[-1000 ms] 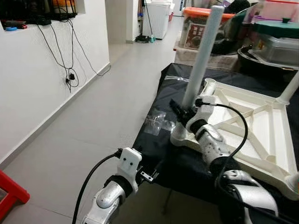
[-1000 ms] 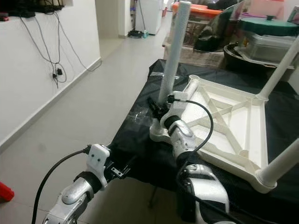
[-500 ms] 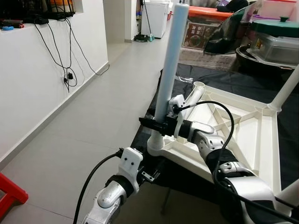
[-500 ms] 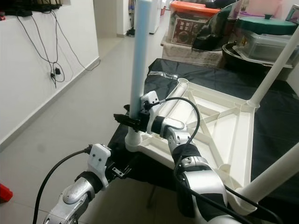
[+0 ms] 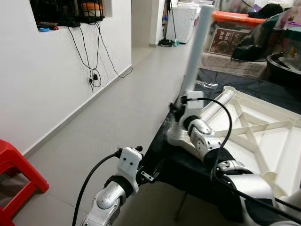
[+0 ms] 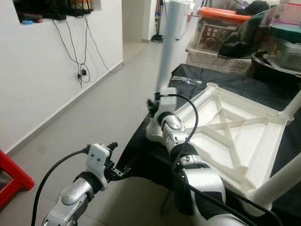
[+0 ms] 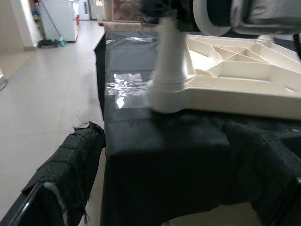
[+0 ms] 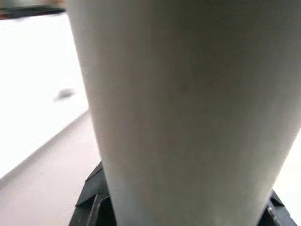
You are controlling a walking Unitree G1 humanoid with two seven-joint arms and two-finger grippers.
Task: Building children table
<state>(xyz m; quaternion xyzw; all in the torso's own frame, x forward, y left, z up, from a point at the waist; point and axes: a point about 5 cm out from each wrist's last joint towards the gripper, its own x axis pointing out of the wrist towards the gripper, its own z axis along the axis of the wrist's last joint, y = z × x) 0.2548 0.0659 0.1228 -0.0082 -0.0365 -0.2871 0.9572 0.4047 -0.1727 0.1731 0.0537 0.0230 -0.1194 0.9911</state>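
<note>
Right gripper (image 5: 178, 109) clasping table leg (image 5: 197, 47) — socket (image 7: 169, 94) visible, left wrist view

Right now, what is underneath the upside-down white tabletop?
The white tabletop lies on a black cloth draped over a support, with crinkled clear plastic beside its corner. What holds the cloth up is covered. The right gripper grips the corner leg.
</note>
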